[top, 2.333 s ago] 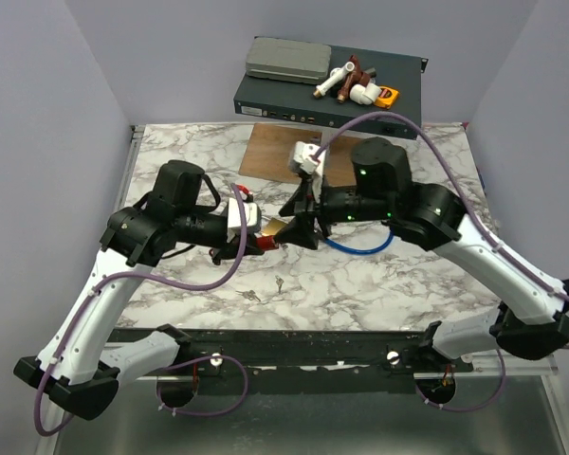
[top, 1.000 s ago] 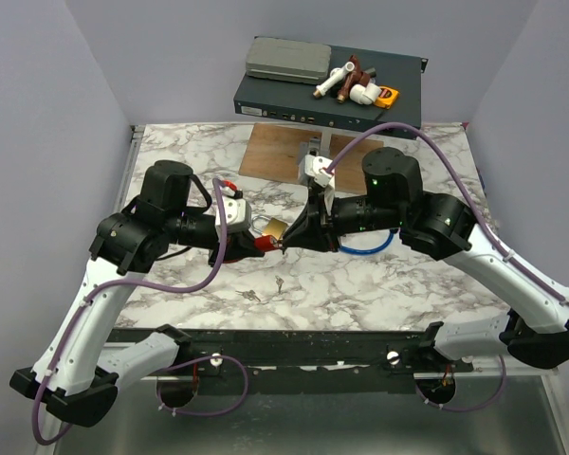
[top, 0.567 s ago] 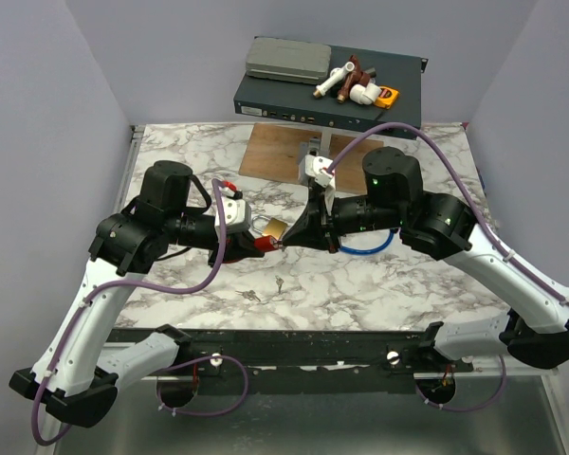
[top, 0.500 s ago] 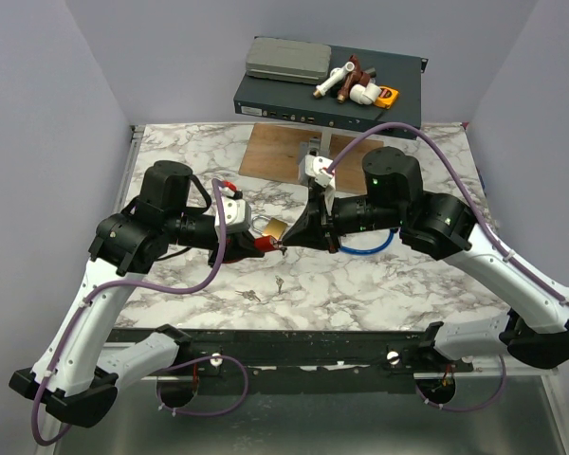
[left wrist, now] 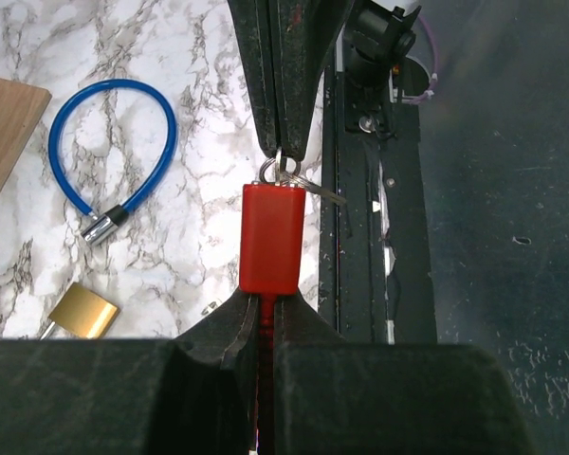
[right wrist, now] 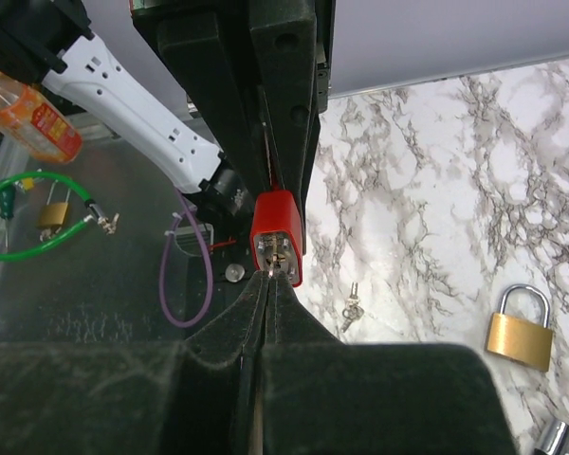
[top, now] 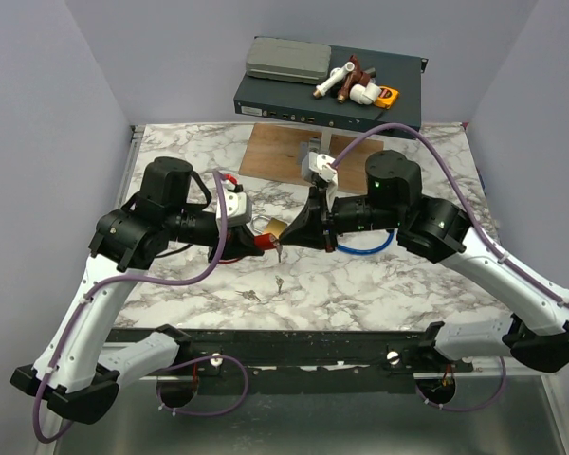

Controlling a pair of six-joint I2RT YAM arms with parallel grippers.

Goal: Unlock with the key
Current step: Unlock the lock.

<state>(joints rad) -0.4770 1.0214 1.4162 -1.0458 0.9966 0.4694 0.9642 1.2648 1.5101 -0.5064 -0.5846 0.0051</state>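
A red padlock (top: 265,244) hangs in the air between my two arms. My left gripper (left wrist: 266,301) is shut on the shackle end of the red padlock (left wrist: 273,237). From the opposite side, my right gripper (right wrist: 270,282) is shut on the key (right wrist: 273,269), whose blade sits in the keyhole in the bottom face of the red padlock (right wrist: 277,227). In the left wrist view the key ring (left wrist: 284,171) shows at the right gripper's fingertips (left wrist: 286,114), and a second small key (left wrist: 321,194) dangles from it.
A brass padlock (right wrist: 520,327) and a blue cable lock (left wrist: 104,152) lie on the marble table (top: 408,275). Loose keys (top: 279,282) lie near the front edge. A wooden board (top: 275,150) lies at the back, before a black box (top: 327,95) carrying clutter.
Since the earliest frame both arms have shifted and the right gripper has come up against the padlock's bottom end. Over the last second the arms have hardly moved.
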